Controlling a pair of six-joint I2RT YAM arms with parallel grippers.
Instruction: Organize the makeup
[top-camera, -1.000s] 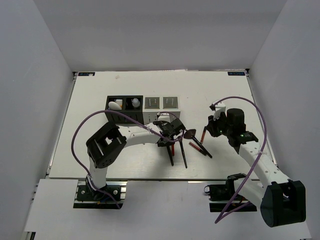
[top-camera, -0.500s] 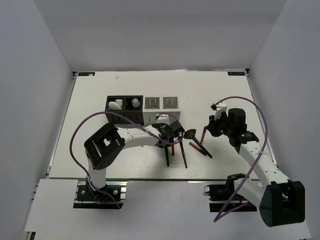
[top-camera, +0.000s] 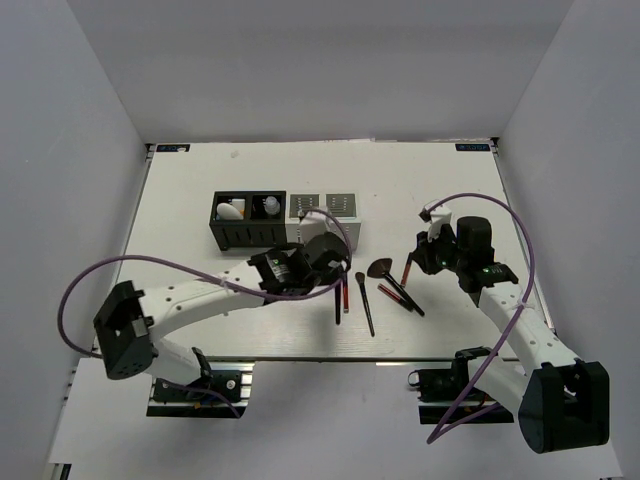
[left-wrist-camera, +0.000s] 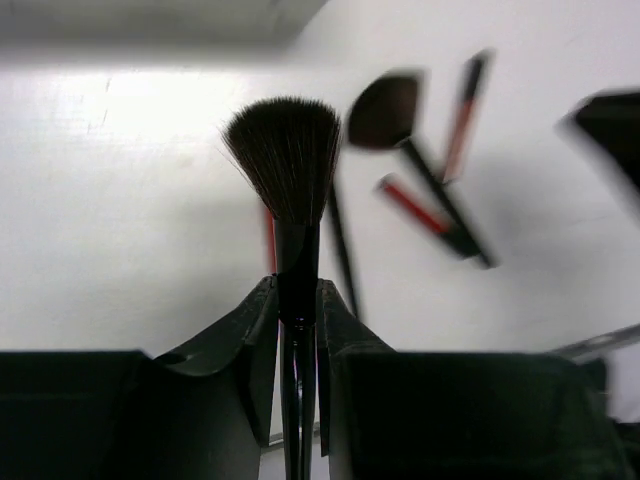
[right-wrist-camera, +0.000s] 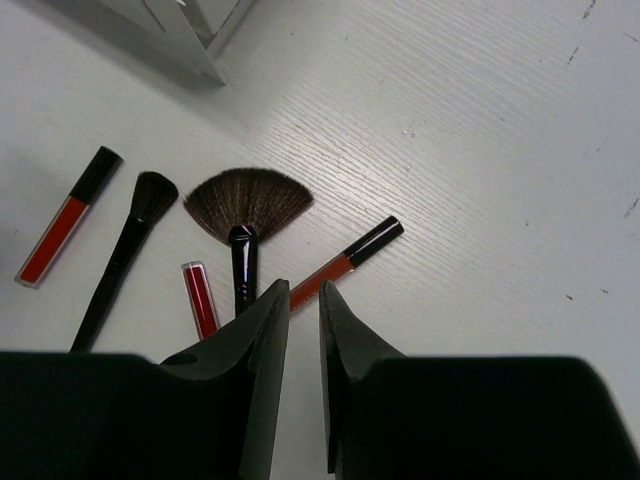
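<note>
White bench (top-camera: 200, 180), grey walls around. Noted round black brush (left-wrist-camera: 290, 170) clamped by its handle in left end effector (left-wrist-camera: 298, 300), bristles pointing away from the wrist. Saw fan brush (right-wrist-camera: 248, 203), slim brush (right-wrist-camera: 125, 250) and three thin red sticks (right-wrist-camera: 62, 225) lying loose on the bench between the arms. Found right end effector (right-wrist-camera: 304, 300) over the fan brush's handle, jaws a narrow gap apart, gripping nothing. Logged white oval (top-camera: 231, 211) and small clear bottle (top-camera: 270, 207) in neighbouring compartments of dark box (top-camera: 245, 238), beside grey slotted box (top-camera: 322, 205).
</note>
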